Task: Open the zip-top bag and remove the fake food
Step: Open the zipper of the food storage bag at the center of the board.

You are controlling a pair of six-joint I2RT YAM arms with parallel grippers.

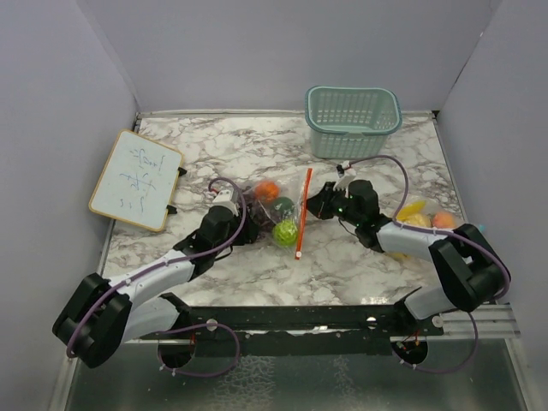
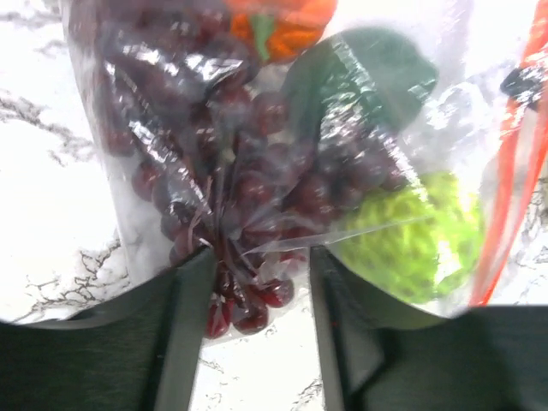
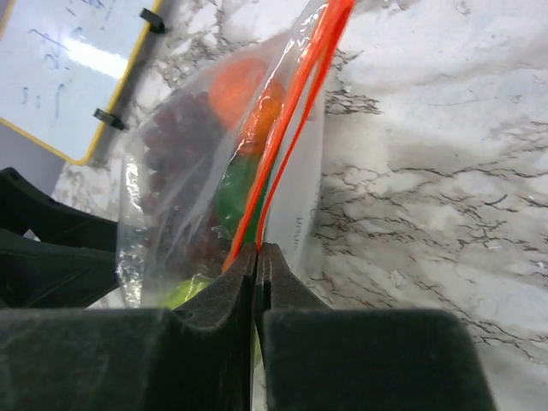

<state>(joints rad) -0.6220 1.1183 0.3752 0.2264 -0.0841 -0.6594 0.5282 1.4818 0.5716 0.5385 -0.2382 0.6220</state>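
Where the marbled bench (image 1: 240, 145) is seen from above, it is closed in by pale walls, and two white-and-black arms are extended onto it from the near edge. A teal mesh basket (image 1: 353, 120) is stood at the far edge, right of centre, and a yellow-framed whiteboard (image 1: 135, 180) is laid at the left edge.

A clear zip-top bag (image 1: 281, 214) is laid on its side at the middle of the bench, between the two grippers, with its orange zip strip (image 1: 303, 214) turned toward the right arm. Four pieces of fake food are seen inside it: a purple grape bunch (image 2: 240, 188) at the end nearest the left arm, an orange (image 1: 266, 190) at the far side, a dark green piece (image 1: 282, 206) in the middle and a lime (image 1: 285, 231) at the near side. A yellow piece (image 1: 413, 214) and an orange-pink piece (image 1: 443, 219) are laid outside the bag at the right of the bench, partly hidden behind the right arm.

The left gripper (image 2: 261, 265) is set at the bag's closed end. Its fingers are spread, with plastic and the lowest grapes between them, and bare bench is seen between the grapes and one finger. The right gripper (image 3: 257, 253) is set at the bag's zip end. Its fingers are pressed together, and the orange zip strip is pinched between them.
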